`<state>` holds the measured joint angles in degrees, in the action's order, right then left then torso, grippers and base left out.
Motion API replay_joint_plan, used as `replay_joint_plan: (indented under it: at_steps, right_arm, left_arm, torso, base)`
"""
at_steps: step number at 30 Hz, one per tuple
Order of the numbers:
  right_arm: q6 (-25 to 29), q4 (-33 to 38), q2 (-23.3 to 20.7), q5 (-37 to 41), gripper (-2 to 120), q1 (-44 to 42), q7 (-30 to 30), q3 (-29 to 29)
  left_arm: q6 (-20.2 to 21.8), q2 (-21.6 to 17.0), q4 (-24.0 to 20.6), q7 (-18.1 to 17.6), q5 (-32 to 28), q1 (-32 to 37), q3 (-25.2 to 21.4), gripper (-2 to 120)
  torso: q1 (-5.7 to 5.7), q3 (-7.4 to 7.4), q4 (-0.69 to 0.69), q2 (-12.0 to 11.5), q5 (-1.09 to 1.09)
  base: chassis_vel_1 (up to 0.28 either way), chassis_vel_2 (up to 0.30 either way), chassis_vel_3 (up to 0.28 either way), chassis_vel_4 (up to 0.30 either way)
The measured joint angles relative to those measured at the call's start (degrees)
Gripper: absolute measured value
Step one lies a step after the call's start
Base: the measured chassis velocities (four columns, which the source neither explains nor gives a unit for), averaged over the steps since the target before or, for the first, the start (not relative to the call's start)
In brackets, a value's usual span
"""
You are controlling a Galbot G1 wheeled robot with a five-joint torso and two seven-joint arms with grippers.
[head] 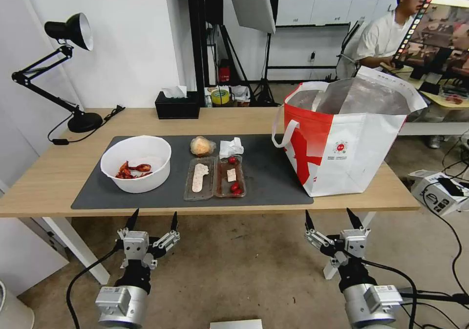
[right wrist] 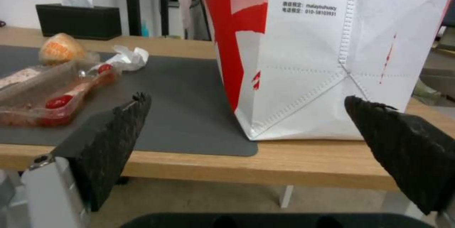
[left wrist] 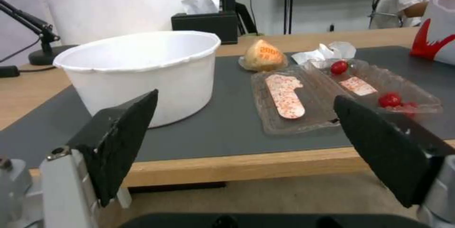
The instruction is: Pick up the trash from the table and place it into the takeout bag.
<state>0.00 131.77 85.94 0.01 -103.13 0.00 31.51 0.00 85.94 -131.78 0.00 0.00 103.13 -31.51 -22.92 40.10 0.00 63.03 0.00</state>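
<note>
On the dark mat (head: 273, 173) of the table (head: 49, 173) lies the trash: a white bowl (head: 136, 163) with red shells, a clear hinged tray (head: 215, 177) with food scraps, a wrapped orange lump (head: 202, 146) and a crumpled tissue (head: 230, 147). The takeout bag (head: 342, 143) stands open at the table's right end. My left gripper (head: 152, 220) is open in front of the table's front edge, facing the bowl (left wrist: 142, 68) and tray (left wrist: 332, 96). Open too, my right gripper (head: 333, 218) is in front of the bag (right wrist: 332, 54).
A black tissue box (head: 177, 104) and a black desk lamp (head: 63, 70) stand at the table's back left. White table legs (head: 78, 251) reach the floor near my arms. A person sits at a desk behind the bag. Cables and a box lie on the floor at right.
</note>
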Motion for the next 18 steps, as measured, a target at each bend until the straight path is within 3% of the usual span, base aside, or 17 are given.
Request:
replay_joint_plan:
  at_steps: [18]
  right_arm:
    - [0.0,0.0,0.0,0.0,100,0.0,0.0,0.0]
  left_arm:
    - [0.0,0.0,0.0,0.0,0.0,0.0,0.0,100]
  torso:
    - [0.0,0.0,0.0,0.0,0.0]
  base:
    - [0.0,0.0,0.0,0.0]
